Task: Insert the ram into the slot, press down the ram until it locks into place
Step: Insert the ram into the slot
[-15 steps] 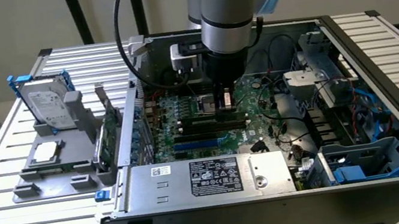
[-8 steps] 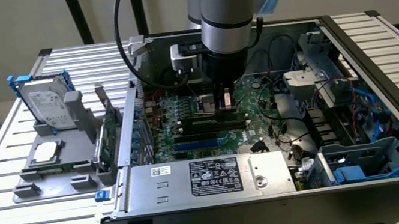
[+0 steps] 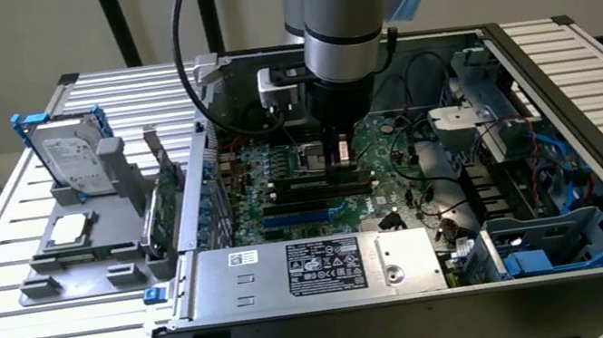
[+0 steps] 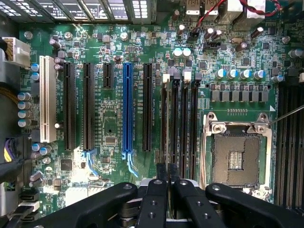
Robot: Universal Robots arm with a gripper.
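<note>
Slatted aluminium table (image 3: 5,301) carries an open computer case (image 3: 426,323), its power supply (image 3: 306,269) nearest me. Behind it, over the motherboard (image 4: 107,118), the gripper (image 4: 167,172) is clenched on the ram (image 4: 164,123). The ram stands edge-up in the black memory slots (image 4: 183,123), farthest from the CPU socket (image 4: 236,159).

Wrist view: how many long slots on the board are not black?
2. A white slot at the row's end; a blue slot between black slots. The tool could hide more.

Hard drive (image 3: 73,161): I see it upright in a blue bracket, at the exterior view's left.
Power supply (image 3: 306,269): silver, labelled, inside the case.
Blue slot (image 4: 127,111): between black slots.
</note>
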